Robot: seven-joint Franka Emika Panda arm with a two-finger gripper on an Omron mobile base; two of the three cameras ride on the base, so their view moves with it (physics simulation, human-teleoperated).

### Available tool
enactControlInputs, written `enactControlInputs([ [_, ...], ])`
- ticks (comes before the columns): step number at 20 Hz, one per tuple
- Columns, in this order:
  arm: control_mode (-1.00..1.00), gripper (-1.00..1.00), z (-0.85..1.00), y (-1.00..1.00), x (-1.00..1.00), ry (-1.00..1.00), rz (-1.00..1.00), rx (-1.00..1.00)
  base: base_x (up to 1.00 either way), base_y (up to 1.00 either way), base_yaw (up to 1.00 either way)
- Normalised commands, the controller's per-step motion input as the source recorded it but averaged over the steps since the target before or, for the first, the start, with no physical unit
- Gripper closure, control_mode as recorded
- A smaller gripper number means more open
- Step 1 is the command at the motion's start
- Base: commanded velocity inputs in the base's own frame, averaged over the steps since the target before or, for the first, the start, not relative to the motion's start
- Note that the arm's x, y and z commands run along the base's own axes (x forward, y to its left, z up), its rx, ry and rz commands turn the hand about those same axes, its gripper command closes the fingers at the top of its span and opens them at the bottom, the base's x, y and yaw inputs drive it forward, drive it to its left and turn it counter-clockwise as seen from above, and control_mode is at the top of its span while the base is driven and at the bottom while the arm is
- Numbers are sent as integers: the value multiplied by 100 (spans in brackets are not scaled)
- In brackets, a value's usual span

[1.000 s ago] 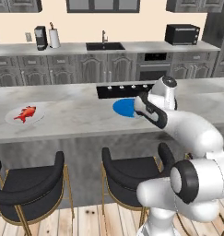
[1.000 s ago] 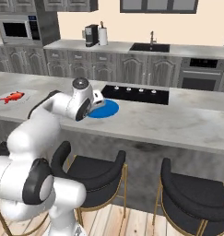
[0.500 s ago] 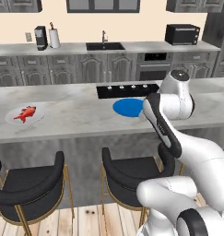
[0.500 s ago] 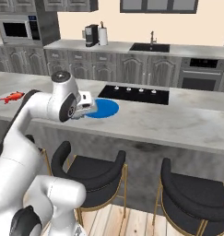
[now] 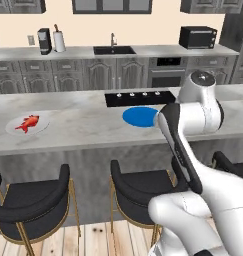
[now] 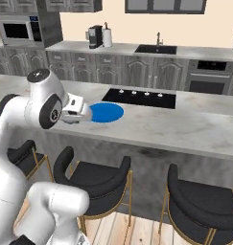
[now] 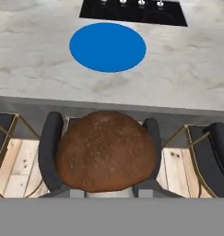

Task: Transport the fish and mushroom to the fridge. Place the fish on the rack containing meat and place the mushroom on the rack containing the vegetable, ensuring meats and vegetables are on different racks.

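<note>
Snugly between pincer [image 7: 109, 196] tips — mushroom [image 7: 105, 150]

Brown-capped mushroom [image 7: 105, 150], seemingly held aloft

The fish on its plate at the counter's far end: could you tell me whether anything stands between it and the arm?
Nothing on the counter blocks it: the stretch between the fish and the blue disc is bare marble. But the jaws are shut on the mushroom, so they aren't free.
</note>
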Motion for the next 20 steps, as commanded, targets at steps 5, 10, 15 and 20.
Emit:
enactControlInputs([
  [5, -100, 100, 39, 0, -89, -23, -2, 1, 0, 0, 0],
  [10, -100, 100, 51, 0, -81, -5, 0, 0, 0, 0, 0],
  [15, -100, 100, 77, 0, -87, -10, 0, 0, 0, 0, 0],
  [20, -100, 100, 58, 4, -81, -2, 0, 0, 0, 0, 0],
])
